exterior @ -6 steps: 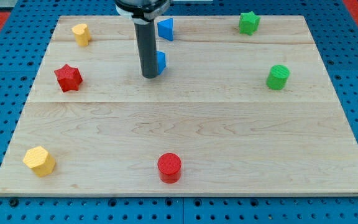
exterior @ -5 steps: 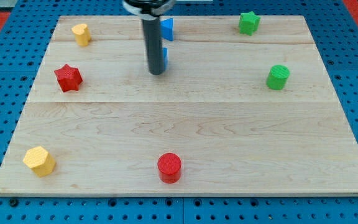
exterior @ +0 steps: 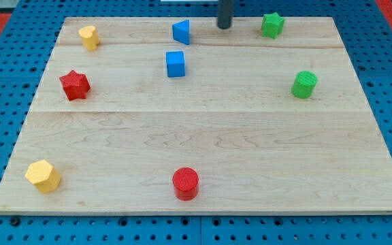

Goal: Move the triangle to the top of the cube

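Note:
A blue triangle block [exterior: 181,31] lies near the top edge of the wooden board [exterior: 203,129]. A blue cube [exterior: 175,63] sits just below it, a short gap apart. My tip [exterior: 224,26] is at the view's top, to the right of the triangle and clear of it, between the triangle and a green star. It touches no block.
A green star [exterior: 272,24] lies at the top right and a green cylinder [exterior: 304,84] at the right. A yellow block [exterior: 88,37] is at the top left, a red star [exterior: 74,84] at the left, a yellow hexagon [exterior: 43,175] at the bottom left, a red cylinder [exterior: 185,183] at the bottom middle.
My tip has moved from beside the blue cube up and to the right, to the top edge right of the triangle. The cube now shows fully. It has shifted slightly up and to the right. The other blocks look unmoved.

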`<state>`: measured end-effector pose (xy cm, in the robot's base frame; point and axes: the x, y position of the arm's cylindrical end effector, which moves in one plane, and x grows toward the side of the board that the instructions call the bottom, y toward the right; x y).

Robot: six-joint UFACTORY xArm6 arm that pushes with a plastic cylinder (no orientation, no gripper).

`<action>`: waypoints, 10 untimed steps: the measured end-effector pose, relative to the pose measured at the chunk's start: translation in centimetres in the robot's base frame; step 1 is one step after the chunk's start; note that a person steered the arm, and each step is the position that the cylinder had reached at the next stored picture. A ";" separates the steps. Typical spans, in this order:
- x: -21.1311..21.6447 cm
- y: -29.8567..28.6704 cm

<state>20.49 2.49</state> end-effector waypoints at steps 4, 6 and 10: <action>6.6 -5.9; 4.2 -4.3; 1.2 -10.4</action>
